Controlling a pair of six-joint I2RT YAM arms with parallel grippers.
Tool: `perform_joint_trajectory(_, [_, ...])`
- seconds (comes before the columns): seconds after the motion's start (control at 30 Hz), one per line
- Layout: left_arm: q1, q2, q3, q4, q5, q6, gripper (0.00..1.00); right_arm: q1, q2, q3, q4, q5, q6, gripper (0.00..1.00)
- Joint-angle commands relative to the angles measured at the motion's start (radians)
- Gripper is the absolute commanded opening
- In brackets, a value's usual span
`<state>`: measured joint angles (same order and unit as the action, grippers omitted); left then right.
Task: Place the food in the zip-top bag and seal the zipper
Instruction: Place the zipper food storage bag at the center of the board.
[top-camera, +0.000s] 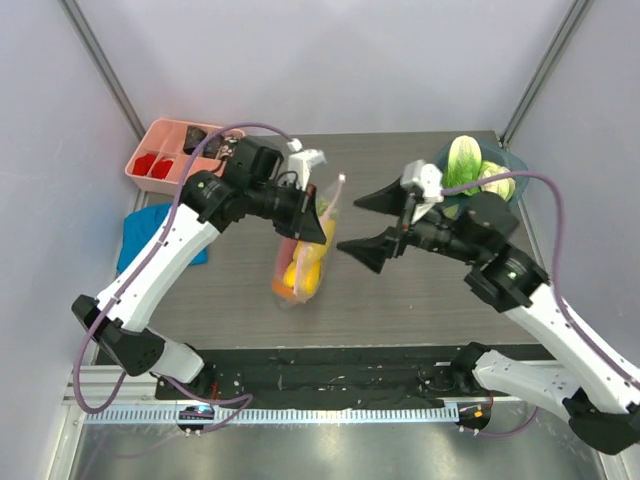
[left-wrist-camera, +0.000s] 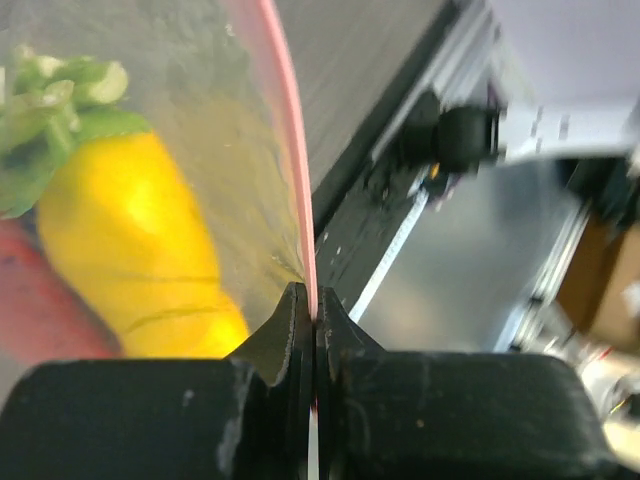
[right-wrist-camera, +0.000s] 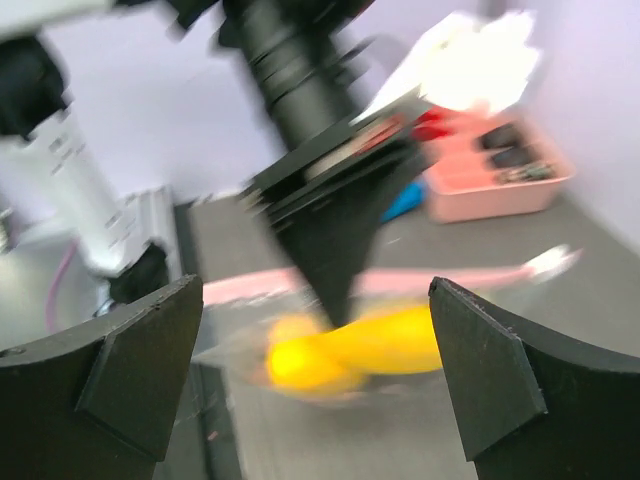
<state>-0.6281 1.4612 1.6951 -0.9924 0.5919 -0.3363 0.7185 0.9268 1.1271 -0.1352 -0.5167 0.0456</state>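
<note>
as the left gripper (left-wrist-camera: 315, 300) clamps shut on the zipper (left-wrist-camera: 288, 130), the thin pink strip runs up from between its closed fingers. beside it, through the clear zip-top bag (top-camera: 300, 262), i see a yellow fruit (left-wrist-camera: 140, 235) and something green. the bag's lower end rests on the table (top-camera: 400, 300). the right gripper (top-camera: 366, 224) faces the bag's mouth, jaws spread wide, holding nothing. farther right, pale green cabbage (top-camera: 466, 160) sits in a teal bowl (top-camera: 516, 160); a pink compartment tray (top-camera: 137, 160) stands far left.
</note>
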Motion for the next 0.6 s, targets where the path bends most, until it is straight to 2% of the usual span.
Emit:
perform_joint_trajectory(0.0, [-0.096, -0.055, 0.049, -0.136, 0.023, 0.282, 0.00, -0.056, -0.086, 0.076, -0.033, 0.243, -0.041, 1.00])
perform_joint_trajectory(0.07, [-0.105, -0.064, 0.051, -0.187, 0.067, 0.328, 0.00, -0.076, -0.114, 0.100, -0.050, 0.379, -0.076, 1.00])
perform_joint_trajectory(0.2, [-0.134, -0.062, 0.124, -0.282, 0.167, 0.391, 0.00, -0.137, -0.137, 0.108, -0.076, 0.507, -0.107, 1.00])
perform_joint_trajectory(0.27, [-0.140, -0.038, 0.153, -0.337, 0.181, 0.416, 0.00, -0.137, -0.146, 0.096, -0.098, 0.511, -0.124, 1.00])
perform_joint_trajectory(0.37, [-0.142, 0.025, 0.196, -0.418, 0.111, 0.453, 0.00, -0.137, -0.144, 0.086, -0.121, 0.494, -0.119, 1.00])
perform_joint_trajectory(0.4, [-0.142, 0.045, 0.211, -0.449, 0.100, 0.530, 0.00, -0.137, -0.144, 0.083, -0.122, 0.492, -0.121, 1.00])
perform_joint_trajectory(0.47, [-0.140, 0.111, 0.213, -0.492, 0.077, 0.588, 0.00, -0.139, -0.132, 0.074, -0.122, 0.494, -0.128, 1.00])
perform_joint_trajectory(0.57, [-0.133, 0.187, 0.213, -0.488, 0.051, 0.721, 0.00, -0.137, -0.112, 0.062, -0.124, 0.512, -0.131, 1.00])
